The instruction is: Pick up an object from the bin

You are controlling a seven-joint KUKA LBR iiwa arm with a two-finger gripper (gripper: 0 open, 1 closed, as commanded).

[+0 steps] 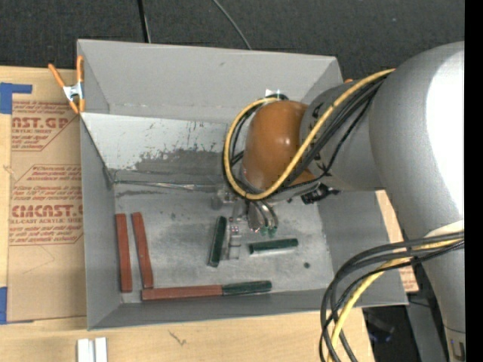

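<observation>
Two dark green rectangular bars lie mid-floor in the grey metal bin [189,81]: the left green bar [218,241] runs front to back, the right green bar [273,245] crosswise. Between them hangs the gripper [247,231], its opening impossible to tell.

Even light from above; bin [96,225] walls bright; pale sheen on the arm [430,119]; soft shadow beneath it.

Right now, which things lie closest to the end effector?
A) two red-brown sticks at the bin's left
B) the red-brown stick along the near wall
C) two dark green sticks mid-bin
C: the end effector hangs between them, one dark green stick just left of it in view, another dark green stick just right.
</observation>
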